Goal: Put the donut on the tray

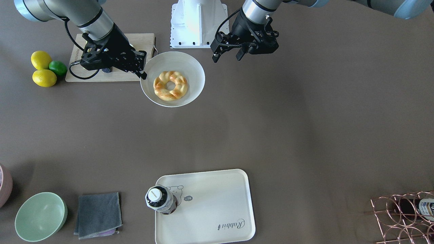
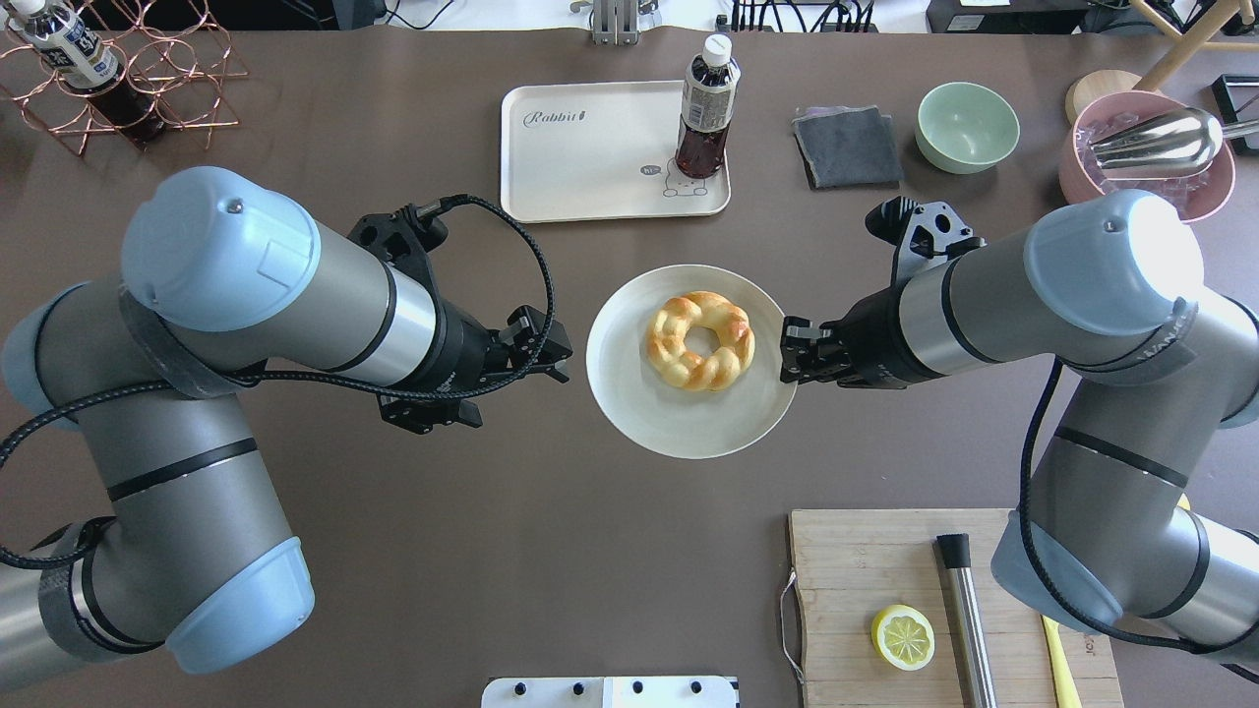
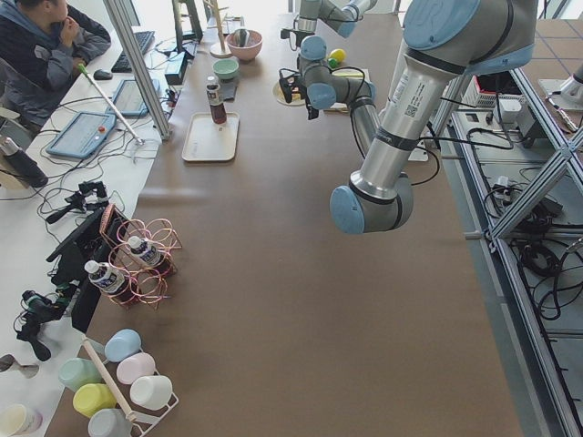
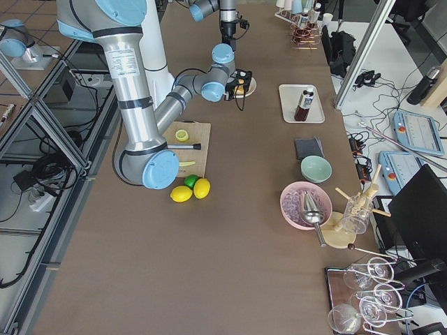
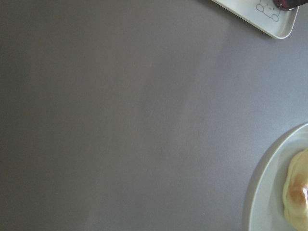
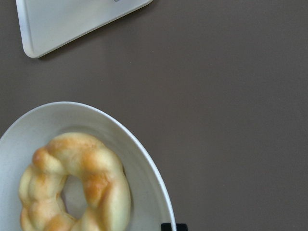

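The left gripper [image 2: 563, 359] hangs with its jaws apart and nothing in them, a little short of the plate [image 2: 629, 413]. The donut [image 2: 700, 341] lies flat on that plate, slightly right of its middle, so it sits between the two arms. Being a ring, it has no long axis to line up with, and a pinch across one side of the braid looks workable from either arm. The right gripper [image 2: 787, 350] is just at the plate's rim, and its jaws are nearly shut. It is clearly the nearer of the two, with the donut straight ahead of its tips. The tray [image 2: 580, 167] lies beyond the plate, away from the robot and somewhat left. A bottle [image 2: 703, 113] stands on the tray's right end, and its left part is bare.
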### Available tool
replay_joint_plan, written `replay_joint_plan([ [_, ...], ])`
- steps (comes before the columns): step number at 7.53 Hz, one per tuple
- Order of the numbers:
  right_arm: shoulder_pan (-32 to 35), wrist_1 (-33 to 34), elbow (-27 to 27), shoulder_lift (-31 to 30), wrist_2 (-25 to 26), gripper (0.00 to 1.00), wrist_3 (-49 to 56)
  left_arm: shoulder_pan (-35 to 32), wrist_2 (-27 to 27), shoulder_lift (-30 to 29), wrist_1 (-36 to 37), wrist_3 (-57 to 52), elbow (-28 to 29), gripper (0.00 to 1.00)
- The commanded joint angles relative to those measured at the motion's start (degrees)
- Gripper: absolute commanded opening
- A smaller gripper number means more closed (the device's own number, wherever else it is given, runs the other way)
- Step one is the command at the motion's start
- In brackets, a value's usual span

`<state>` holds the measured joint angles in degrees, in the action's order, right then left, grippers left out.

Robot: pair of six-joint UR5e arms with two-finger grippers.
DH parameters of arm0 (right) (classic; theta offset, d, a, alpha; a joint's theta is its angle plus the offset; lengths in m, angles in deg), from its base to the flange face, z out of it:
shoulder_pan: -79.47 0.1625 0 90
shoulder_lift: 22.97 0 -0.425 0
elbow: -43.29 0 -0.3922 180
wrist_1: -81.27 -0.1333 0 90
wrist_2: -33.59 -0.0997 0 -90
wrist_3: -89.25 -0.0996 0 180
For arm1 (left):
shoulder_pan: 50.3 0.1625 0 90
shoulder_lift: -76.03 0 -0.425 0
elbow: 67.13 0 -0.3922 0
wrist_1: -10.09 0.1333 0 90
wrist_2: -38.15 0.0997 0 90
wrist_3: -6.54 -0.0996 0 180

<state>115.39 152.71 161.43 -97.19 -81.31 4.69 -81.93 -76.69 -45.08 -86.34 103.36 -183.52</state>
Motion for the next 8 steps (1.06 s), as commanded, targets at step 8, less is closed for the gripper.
replay_joint_plan([
  [8, -4.10, 5.64, 2.70, 4.53, 1.87, 0.00, -2.72, 2.09, 1.46, -1.23, 0.72, 0.30, 0.99, 0.64],
])
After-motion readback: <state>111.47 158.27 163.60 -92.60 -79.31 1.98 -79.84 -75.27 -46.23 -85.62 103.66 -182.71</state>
